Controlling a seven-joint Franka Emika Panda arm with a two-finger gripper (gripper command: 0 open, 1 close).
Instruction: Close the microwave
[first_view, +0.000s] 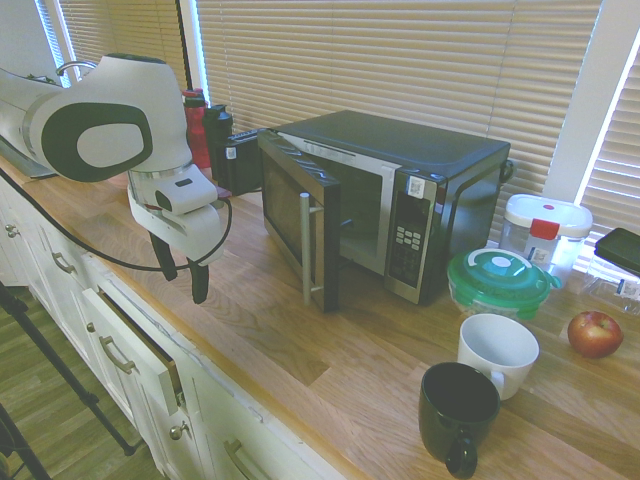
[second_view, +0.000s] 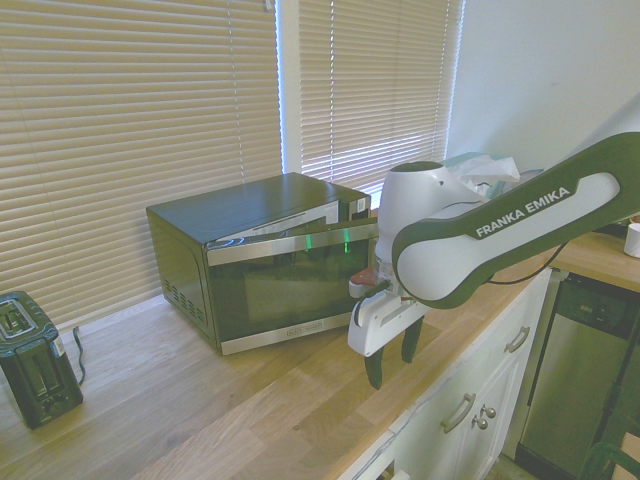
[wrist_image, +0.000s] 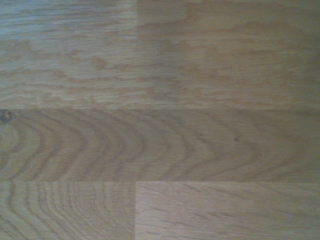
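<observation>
microwave (first_view: 430, 145) on the wooden countertop (first_view: 345, 375), centre to right of frame in the first exterior view; door (first_view: 285, 215) ajar, its vertical bar handle (first_view: 306, 250) apart from the keypad panel (first_view: 409, 235). gripper (first_view: 185, 285) at left of frame, fingers spread fully, nothing between them, pointing down over the counter's front part. likely reason: it is on the door's outer side, so a push near the handle could swing the door shut without any grasp

edges: counter's front edge runs close by the gripper, open drawer (first_view: 135, 350) below it; keep the fingers high enough over the wood. black mug (first_view: 455, 410) and white mug (first_view: 497, 350), lower right, look outside the door's swing
</observation>
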